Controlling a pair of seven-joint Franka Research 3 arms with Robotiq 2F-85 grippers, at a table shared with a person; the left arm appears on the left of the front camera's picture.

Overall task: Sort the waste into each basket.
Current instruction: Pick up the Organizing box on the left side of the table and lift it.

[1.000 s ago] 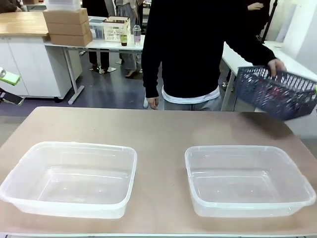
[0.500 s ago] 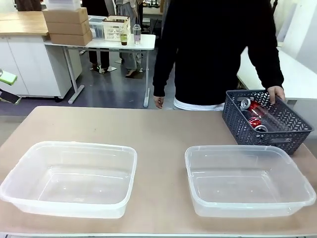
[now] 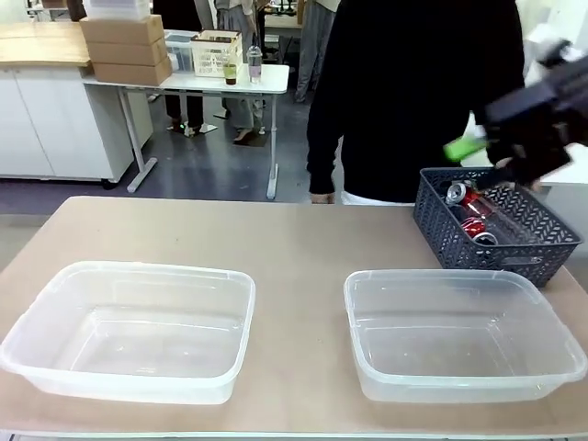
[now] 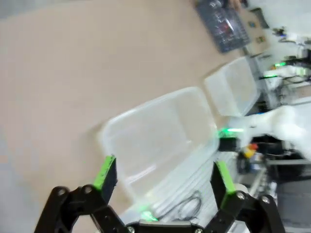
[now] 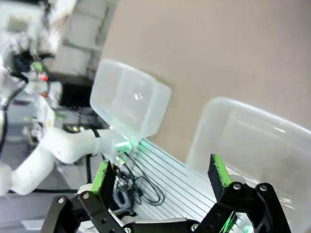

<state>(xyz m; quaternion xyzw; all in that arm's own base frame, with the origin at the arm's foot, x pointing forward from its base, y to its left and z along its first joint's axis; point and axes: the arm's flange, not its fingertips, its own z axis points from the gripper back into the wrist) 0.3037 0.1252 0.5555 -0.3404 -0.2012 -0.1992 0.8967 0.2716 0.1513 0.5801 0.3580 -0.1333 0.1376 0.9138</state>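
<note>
The left clear rectangular plastic tub [image 3: 129, 331] sits on the beige table [image 3: 294, 239] at the near left and holds nothing. In the left wrist view the left gripper [image 4: 163, 177] hangs above the table with its green-padded fingers [image 4: 106, 171] spread wide apart and nothing between them; this tub [image 4: 160, 131] lies below it.

The right clear rectangular plastic tub [image 3: 459, 335] stands beside the first, apart from it, also without contents. In the right wrist view the right gripper [image 5: 160, 177] has its fingers [image 5: 218, 170] wide apart, holding nothing, above the tub rim [image 5: 252, 126].

At the far right of the table stands the dark blue-grey lattice-weave plastic basket [image 3: 496, 230], just behind the right tub. Inside it lie crushed red drink cans [image 3: 464, 197]. The blurred black right gripper [image 3: 528, 119] with a green pad shows above the basket. A person in a black top [image 3: 413, 92] stands at the far edge, directly behind the basket.
</note>
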